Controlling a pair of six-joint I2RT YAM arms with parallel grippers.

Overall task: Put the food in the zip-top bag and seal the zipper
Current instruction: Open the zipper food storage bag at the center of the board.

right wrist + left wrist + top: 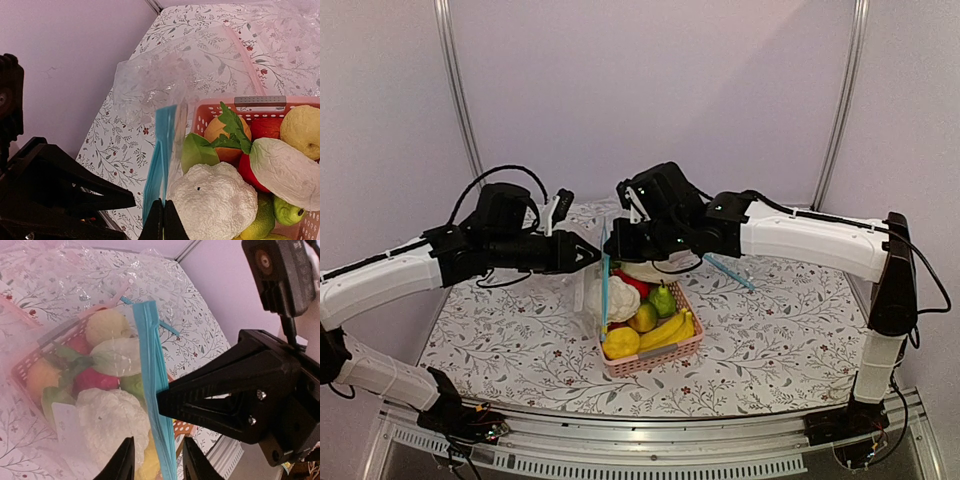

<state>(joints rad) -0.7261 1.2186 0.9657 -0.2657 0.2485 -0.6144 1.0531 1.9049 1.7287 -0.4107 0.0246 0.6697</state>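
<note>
The zip-top bag point(588, 292) hangs in the air above the left end of the basket, its light-blue zipper point(605, 295) running straight down. My right gripper point(163, 222) is shut on the zipper point(162, 145) edge. My left gripper point(159, 462) stands open, with the zipper point(150, 355) passing between its fingers and touching neither. The two grippers face each other tip to tip point(600, 250). The food lies in the basket: a white oblong piece point(285, 172), a yellow lemon-like fruit point(301, 129) and a round green fruit point(287, 211).
The pink lattice basket point(660, 358) stands mid-table and also holds a white cauliflower point(620, 300), a banana bunch point(670, 330) and red and orange pieces. Another clear bag with a pink strip point(245, 60) lies behind it. A light-blue strip point(730, 272) lies to the basket's right.
</note>
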